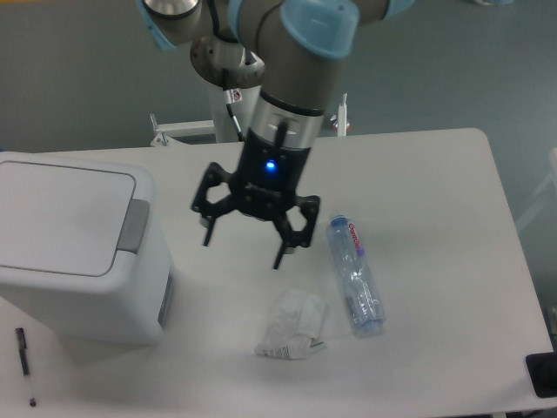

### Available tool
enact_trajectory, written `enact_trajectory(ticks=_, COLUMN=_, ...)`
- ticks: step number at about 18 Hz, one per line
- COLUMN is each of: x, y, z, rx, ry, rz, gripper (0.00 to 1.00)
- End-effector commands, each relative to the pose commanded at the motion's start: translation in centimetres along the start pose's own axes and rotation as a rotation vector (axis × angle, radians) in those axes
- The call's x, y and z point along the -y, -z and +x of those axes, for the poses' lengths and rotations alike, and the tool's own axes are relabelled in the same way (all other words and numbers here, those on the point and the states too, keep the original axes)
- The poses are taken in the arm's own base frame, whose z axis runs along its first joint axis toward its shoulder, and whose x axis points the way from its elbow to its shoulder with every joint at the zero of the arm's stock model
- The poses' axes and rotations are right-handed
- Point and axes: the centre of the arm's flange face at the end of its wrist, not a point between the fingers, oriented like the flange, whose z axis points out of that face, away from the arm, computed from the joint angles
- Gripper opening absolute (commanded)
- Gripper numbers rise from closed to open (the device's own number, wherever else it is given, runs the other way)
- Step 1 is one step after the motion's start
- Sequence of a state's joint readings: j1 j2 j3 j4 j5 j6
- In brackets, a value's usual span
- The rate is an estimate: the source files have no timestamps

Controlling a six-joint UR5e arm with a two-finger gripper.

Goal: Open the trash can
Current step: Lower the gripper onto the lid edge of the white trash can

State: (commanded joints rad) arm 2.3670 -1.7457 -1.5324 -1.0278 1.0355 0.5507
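gripper (243, 249) hung over the middle of the table (435, 174) with its two black fingers spread wide and nothing between them, operator, and your trash can (78, 248) sat well apart at its 9 o'clock on the left edge, flat lid down and the grey latch tab (133, 225) facing the arm. at the gripper's 3 o'clock you had a clear plastic bottle (353, 275) lying on its side, at 5 o'clock a crumpled white wrapper (291, 326), and at the trash can's 7 o'clock a dark pen (24, 364).
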Motion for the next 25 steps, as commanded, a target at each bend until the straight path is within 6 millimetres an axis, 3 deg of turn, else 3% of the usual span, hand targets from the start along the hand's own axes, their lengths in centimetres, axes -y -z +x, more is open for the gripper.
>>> enact_trajectory(ticks=3, x=0.2, y=-0.3, z=1.9, rx=-0.008, ry=0.048, rz=-0.009, gripper=1.0)
enact_trajectory(ticks=9, x=-0.5, y=-1.5, z=3.1, rx=-0.031, ry=0.066, rz=-0.028, gripper=1.0)
enact_trajectory(ticks=25, x=-1.6, y=-2.4, z=3.3, rx=-0.04, ry=0.077, rz=-0.049, gripper=1.0)
